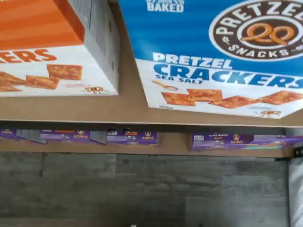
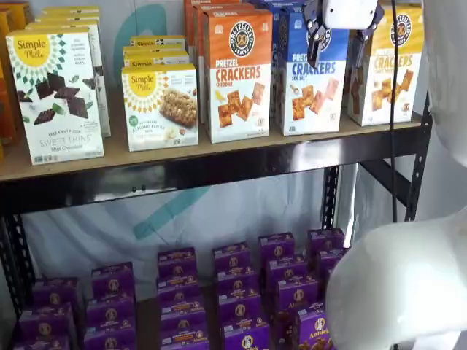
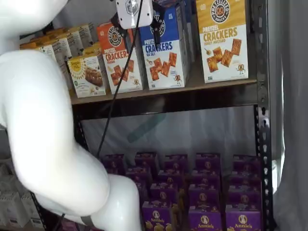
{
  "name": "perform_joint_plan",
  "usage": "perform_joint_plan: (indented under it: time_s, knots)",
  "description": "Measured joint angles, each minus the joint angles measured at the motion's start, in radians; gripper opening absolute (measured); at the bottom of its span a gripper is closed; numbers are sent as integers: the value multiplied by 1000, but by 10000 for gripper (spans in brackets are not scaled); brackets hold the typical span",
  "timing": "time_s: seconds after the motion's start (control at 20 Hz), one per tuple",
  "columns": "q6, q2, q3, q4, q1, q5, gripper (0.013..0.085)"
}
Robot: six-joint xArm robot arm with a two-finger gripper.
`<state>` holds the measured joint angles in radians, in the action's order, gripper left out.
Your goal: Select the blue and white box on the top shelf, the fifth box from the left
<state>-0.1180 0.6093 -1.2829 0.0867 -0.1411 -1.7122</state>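
The blue and white box (image 1: 222, 56) stands upright on the top shelf (image 1: 128, 106), its pretzel logo and "CRACKERS SEA SALT" lettering facing out. Both shelf views show the box (image 2: 310, 80) (image 3: 166, 57) between an orange-topped cracker box (image 2: 237, 73) and a yellow-topped one (image 2: 387, 65). My gripper (image 2: 338, 45) hangs in front of the blue box's upper half. Its two black fingers are open with a plain gap, one near each side of the box, and nothing is held. In a shelf view the gripper (image 3: 136, 24) shows under its white body. The fingers do not show in the wrist view.
Simple Mills boxes (image 2: 55, 95) fill the shelf's left part. Purple Annie's boxes (image 2: 233, 292) crowd the lower shelf. My white arm (image 2: 408, 277) (image 3: 43, 120) stands between cameras and rack, and a black cable (image 2: 394, 109) hangs beside the gripper. Black rack posts (image 3: 262, 120) frame the right side.
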Motion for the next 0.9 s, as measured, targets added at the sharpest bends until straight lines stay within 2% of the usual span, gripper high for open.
perform_joint_plan:
  time_s: [0.35, 0.65, 0.9]
  knots:
    - [24, -5, -6, -15, 27, -4, 850]
    - [27, -6, 0, 1, 27, -8, 850]
    - [36, 0, 17, -9, 39, 12, 850]
